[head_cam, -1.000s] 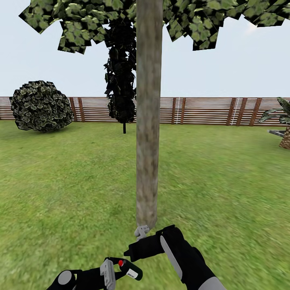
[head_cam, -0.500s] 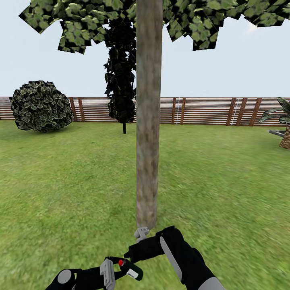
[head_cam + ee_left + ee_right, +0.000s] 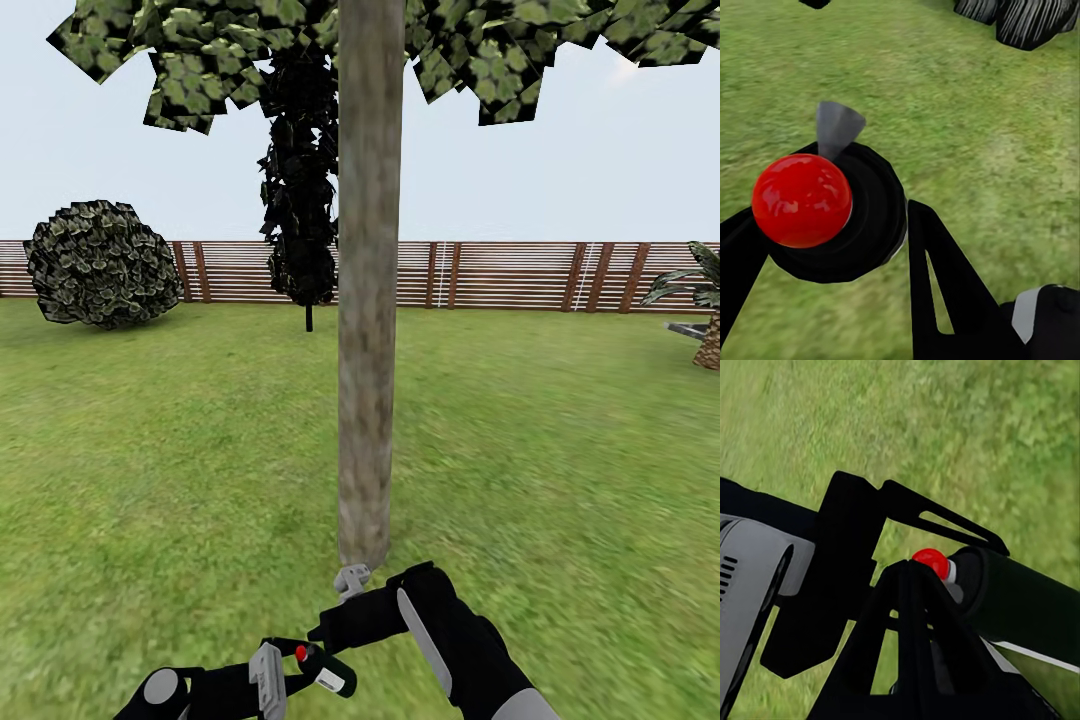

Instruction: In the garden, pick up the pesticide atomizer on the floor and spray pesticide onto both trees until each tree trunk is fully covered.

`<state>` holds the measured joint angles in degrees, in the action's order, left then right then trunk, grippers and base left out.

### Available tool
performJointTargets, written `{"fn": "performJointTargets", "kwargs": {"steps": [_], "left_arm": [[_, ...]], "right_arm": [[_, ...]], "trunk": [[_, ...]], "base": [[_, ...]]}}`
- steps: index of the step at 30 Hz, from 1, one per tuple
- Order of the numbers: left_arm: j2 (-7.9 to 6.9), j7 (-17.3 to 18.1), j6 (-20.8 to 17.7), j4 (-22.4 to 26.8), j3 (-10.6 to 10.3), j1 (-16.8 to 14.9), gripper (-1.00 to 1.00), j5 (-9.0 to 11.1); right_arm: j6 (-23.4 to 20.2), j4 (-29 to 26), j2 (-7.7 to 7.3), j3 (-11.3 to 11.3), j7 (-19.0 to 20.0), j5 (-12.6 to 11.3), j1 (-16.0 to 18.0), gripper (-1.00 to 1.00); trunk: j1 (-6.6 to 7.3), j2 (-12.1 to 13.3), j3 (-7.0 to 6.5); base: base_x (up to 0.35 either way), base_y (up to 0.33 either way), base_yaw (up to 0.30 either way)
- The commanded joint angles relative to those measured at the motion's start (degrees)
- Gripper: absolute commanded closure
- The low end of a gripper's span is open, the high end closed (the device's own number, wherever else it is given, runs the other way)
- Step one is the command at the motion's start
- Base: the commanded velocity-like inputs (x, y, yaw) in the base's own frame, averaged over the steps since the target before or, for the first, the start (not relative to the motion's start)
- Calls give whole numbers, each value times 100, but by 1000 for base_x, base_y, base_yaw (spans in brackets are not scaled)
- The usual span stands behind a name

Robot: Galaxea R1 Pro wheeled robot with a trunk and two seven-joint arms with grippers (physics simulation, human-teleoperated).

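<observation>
Atomizer: I have the dark green cylindrical pesticide atomizer with its red round button [image 3: 322, 668] low in front of me, lying roughly level in my left tool [image 3: 268, 682], whose black fingers [image 3: 945, 292] are closed around its body.
Aim: I judge the nozzle end faces the foot of the trunk, though I see no spray.
Trunk: the straight mottled grey-brown tree trunk [image 3: 368, 300] stands just beyond my arms, dead centre, rising bare into the flat green leaf canopy [image 3: 480, 55].
Right tool: my right tool [image 3: 350, 578] hovers right by the atomizer's red button; I cannot tell how its jaws stand.
Change: nothing has shifted over the last second, neither arms nor view, so I judge I am holding the spray on this low section.
Surroundings: green grass lawn [image 3: 560, 420], brown slatted wooden fence [image 3: 500, 275], a round dark bush [image 3: 100, 262].
</observation>
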<state>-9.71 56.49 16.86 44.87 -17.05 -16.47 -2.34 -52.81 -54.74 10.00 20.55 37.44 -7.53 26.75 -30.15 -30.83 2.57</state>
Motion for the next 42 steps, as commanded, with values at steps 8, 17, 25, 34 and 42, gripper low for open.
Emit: {"fn": "performJointTargets", "kwargs": {"steps": [8,17,25,34,42], "left_arm": [[-5,2,28,37,-9,-5,100,-16],[3,1,26,60,-9,-5,100,-12],[4,-1,20,82,-9,-5,100,-12],[12,-4,20,88,-9,-5,100,-12],[13,78,20,92,-9,-5,100,-12]], "right_arm": [[-44,34,0,1,-29,-56,5,100],[-42,42,0,1,-30,-56,5,100],[-39,44,0,1,-30,-56,5,100],[-37,51,0,1,-26,-56,5,100],[-37,51,0,1,-27,-56,5,100]], "trunk": [[-3,-11,12],[-3,-11,12],[-3,-11,12],[-3,-11,12],[-3,-11,12]], "base": [[0,0,0],[0,0,0],[0,0,0],[0,0,0],[0,0,0]]}}
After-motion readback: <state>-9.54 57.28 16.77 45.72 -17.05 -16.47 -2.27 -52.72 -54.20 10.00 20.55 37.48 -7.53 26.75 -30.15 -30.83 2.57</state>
